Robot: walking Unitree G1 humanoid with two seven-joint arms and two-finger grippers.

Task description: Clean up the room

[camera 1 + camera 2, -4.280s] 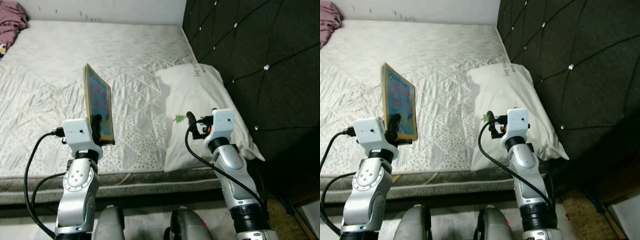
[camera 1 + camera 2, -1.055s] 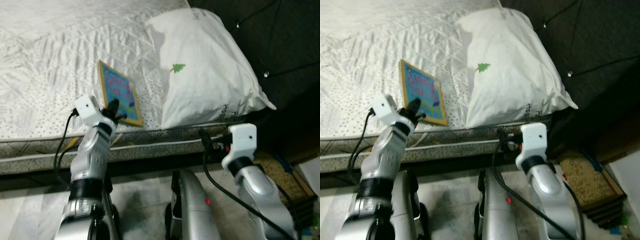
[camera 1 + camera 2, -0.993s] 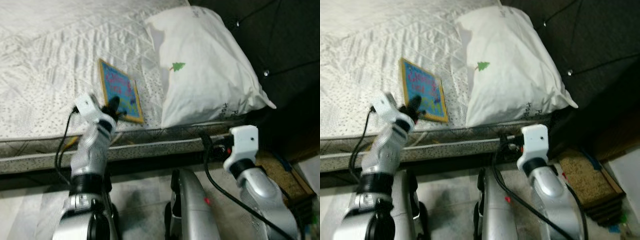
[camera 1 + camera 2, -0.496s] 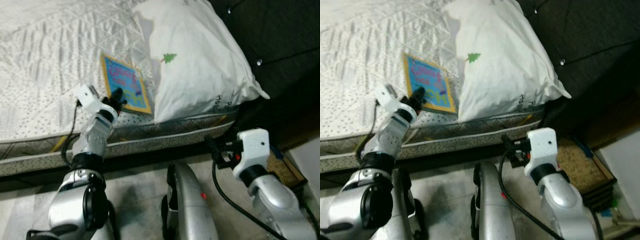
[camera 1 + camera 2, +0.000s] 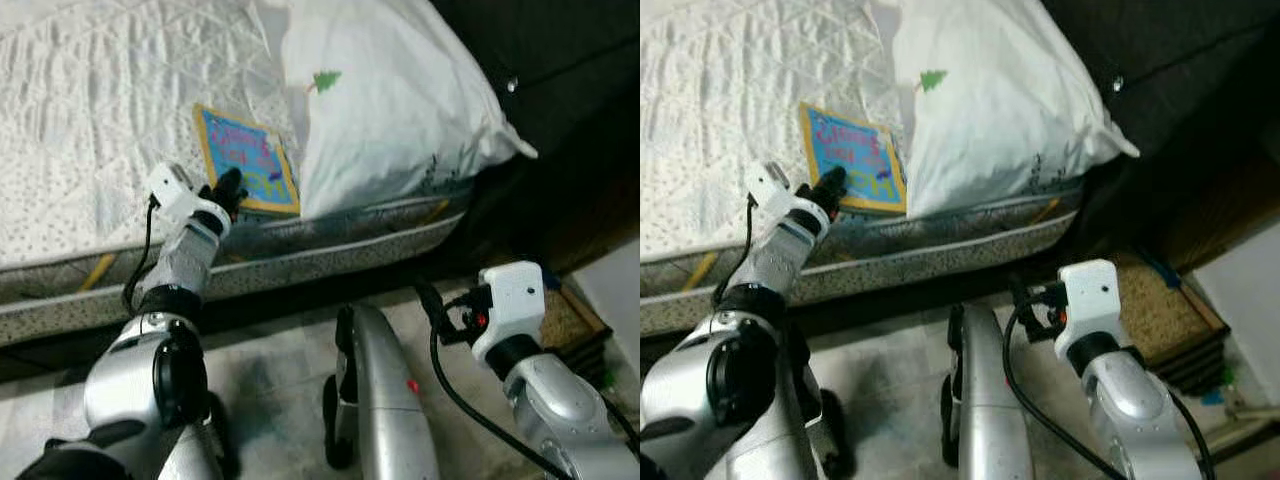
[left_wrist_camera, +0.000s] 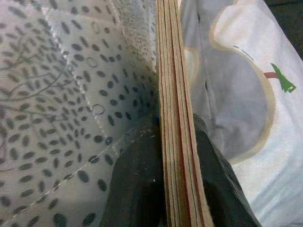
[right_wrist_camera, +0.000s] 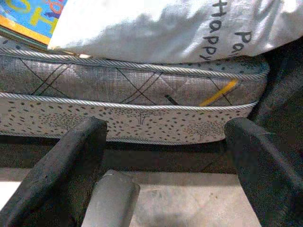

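Left eye view: thin blue picture book with yellow border (image 5: 245, 172) held tilted just over white quilted mattress (image 5: 90, 120), near its front edge, right side beside large white pillow with small green tree print (image 5: 385, 105). Left tool (image 5: 226, 190) reaching over mattress edge, black fingers clamped on near edge of book. Silver left arm (image 5: 175, 270) stretched up from lower left, black cable looping beside it. Dark tufted headboard (image 5: 520, 40) behind pillow at upper right. Grey patterned mattress side (image 5: 300, 262) below, with pale tiled floor (image 5: 270, 370) beneath. Woven brown mat (image 5: 1160, 310) on floor at right, beside bed.

Left wrist view: book seen edge-on, layered tan page edges (image 6: 174, 118) running between two black fingers (image 6: 139, 184), one each side, pressed tight on it. Dotted mattress fabric (image 6: 61, 94) on one side, pillow with green tree mark (image 6: 246, 94) on other.

Right eye view: right tool (image 5: 1032, 305) low, off the bed, over floor in front of mattress side, well apart from book.

Right wrist view: two black fingers (image 7: 66, 161) spread wide, nothing between them. Beyond them mattress side with piping, pillow edge with dark lettering (image 7: 227, 33), corner of book (image 7: 28, 19) above.
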